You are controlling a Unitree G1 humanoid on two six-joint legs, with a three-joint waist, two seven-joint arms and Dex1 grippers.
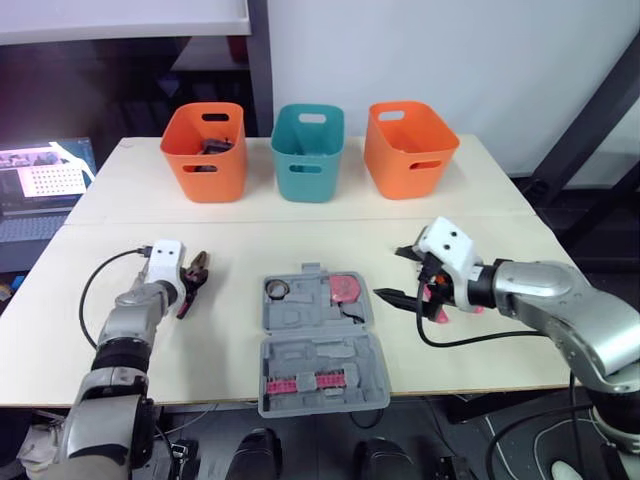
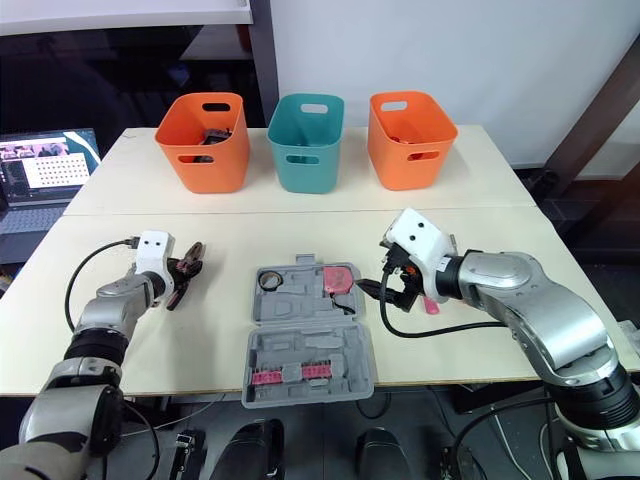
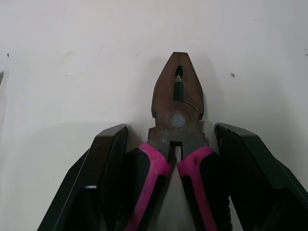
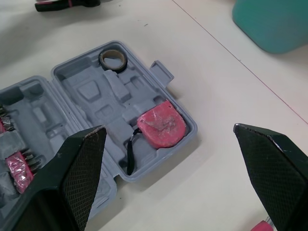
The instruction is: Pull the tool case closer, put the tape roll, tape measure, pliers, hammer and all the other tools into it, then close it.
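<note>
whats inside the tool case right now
The tool case holds a tape roll, a pink tape measure and, in its near half, pink bits. Other slots look empty; whatever lies under the tape measure is hidden.

Head eyes look down over the table [image 1: 220, 340]; the right wrist camera shares the tool case [image 4: 110, 103], closer.

Table [image 1: 300, 240]: pale wood, two tops joined by a seam
Wall [image 1: 450, 50]: plain white, behind the table
Laptop [image 1: 45, 180]: open, lit, at left
</note>
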